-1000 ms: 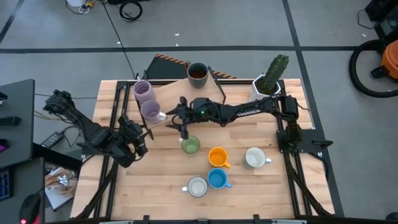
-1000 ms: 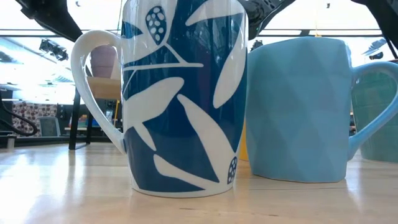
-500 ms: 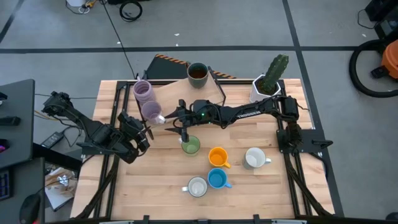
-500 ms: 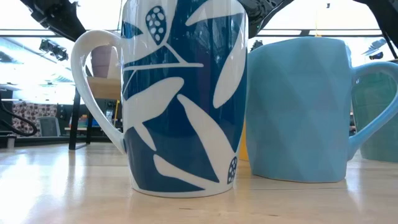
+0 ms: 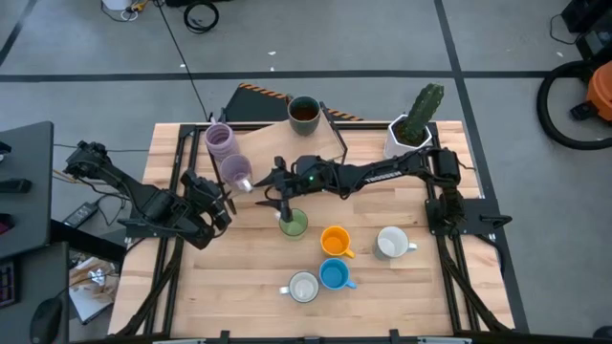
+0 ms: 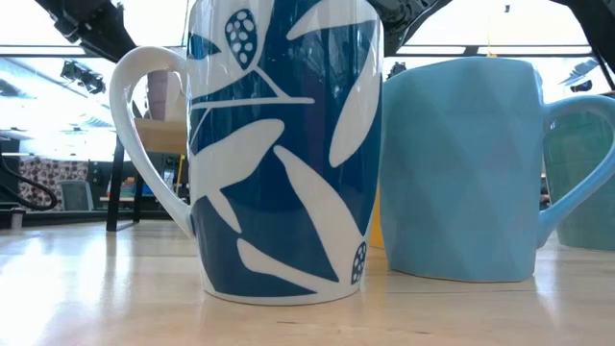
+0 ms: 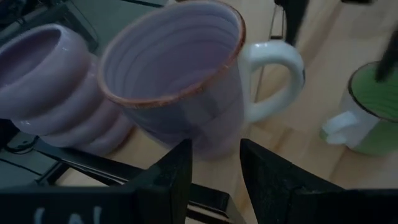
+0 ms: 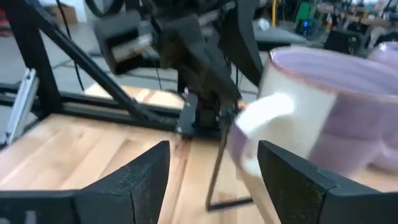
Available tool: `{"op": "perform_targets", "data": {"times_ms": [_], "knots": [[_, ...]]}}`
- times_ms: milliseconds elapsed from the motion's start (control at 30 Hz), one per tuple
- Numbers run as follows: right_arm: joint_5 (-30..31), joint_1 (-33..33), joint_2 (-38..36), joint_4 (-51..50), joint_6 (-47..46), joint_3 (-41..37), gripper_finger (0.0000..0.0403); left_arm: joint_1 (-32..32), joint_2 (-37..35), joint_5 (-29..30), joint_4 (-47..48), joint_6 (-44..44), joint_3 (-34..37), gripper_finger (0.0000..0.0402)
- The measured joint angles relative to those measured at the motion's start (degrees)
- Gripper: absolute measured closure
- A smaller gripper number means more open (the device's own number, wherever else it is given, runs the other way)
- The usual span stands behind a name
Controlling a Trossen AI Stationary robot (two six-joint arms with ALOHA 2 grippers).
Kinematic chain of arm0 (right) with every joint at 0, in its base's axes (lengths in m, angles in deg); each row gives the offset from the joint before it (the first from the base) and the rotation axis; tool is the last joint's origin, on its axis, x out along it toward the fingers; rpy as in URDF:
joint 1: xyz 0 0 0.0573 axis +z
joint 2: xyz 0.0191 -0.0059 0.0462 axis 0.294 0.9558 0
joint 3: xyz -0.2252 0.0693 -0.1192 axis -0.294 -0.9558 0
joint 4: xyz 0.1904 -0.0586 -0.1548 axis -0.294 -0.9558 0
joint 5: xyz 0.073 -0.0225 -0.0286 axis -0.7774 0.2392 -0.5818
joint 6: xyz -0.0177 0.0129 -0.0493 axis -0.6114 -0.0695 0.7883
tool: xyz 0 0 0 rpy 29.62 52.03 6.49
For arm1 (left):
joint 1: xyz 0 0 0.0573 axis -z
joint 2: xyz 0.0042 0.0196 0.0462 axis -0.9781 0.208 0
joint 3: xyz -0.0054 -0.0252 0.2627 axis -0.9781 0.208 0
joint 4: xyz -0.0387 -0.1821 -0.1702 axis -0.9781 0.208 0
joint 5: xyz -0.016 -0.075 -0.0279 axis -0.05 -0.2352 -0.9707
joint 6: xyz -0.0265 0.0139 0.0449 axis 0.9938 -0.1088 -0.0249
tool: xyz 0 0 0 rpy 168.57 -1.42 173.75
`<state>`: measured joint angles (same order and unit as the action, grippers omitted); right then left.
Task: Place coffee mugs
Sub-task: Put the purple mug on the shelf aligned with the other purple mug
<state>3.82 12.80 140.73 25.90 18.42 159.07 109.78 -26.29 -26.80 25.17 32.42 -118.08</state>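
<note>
**Claw status and mug positions on the counter**

Right claw (image 5: 273, 196): positioned at centre of the high view, reaching in from the right side of the frame. In the right wrist view its fingers (image 8: 134, 180) are spread wide apart and hold nothing. The white handle of a purple mug (image 5: 235, 171) lies just ahead of the open gap; no contact is visible. The green mug (image 5: 294, 224) stands directly below the claw in the high view.

Left claw (image 5: 212, 203): positioned at centre left of the high view, near the counter (image 5: 249, 277) edge. In the left wrist view its fingers (image 7: 177, 177) are parted and grip the purple mug.

Mug appearance and location:
- Purple mug: lavender glaze, ridged interior, brown rim, white handle. Above the upper left of the counter.
- Second purple mug (image 5: 219, 139): stacked-ring body, just beside the first, nearer the upper-left corner.
- Dark brown mug (image 5: 303, 113): upper centre edge.
- Orange mug (image 5: 335, 241): centre.
- Blue mug (image 5: 334, 275): lower centre, faceted pale blue wall in the low view.
- White mug (image 5: 391, 243): centre right.
- Blue-and-white leaf-pattern mug (image 6: 279, 144): lower centre, just beside the blue mug.
</note>
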Motion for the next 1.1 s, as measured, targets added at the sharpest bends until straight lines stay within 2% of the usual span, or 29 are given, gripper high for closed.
{"op": "perform_targets", "data": {"times_ms": [200, 333, 533, 867, 1100], "knots": [[1.2, -1.9, -1.0, -0.4, 0.8, 0.1, 0.0154, 2.1, 0.0, -1.8, 0.2, 0.0, 0.0, 0.0260], [6.1, -2.6, -1.0, -0.9, 2.6, 0.1, 0.0154, 3.3, 0.0, -3.7, 1.0, 0.0, 0.0, 0.0260], [8.9, -3.1, -0.6, -2.2, 2.3, 1.3, 0.0154, 3.5, 0.0, -3.6, 0.9, 0.0, 0.0, 0.0260], [8.8, -4.5, -0.6, -24.3, 4.3, 13.9, 0.0154, 3.4, 0.0, -4.5, 0.3, 0.2, 0.0, 0.0260], [7.4, -5.9, -0.6, -27.4, 2.2, 15.0, 0.0154, 3.4, 0.0, -3.1, -0.2, 0.2, 0.0, 0.0260]]}}
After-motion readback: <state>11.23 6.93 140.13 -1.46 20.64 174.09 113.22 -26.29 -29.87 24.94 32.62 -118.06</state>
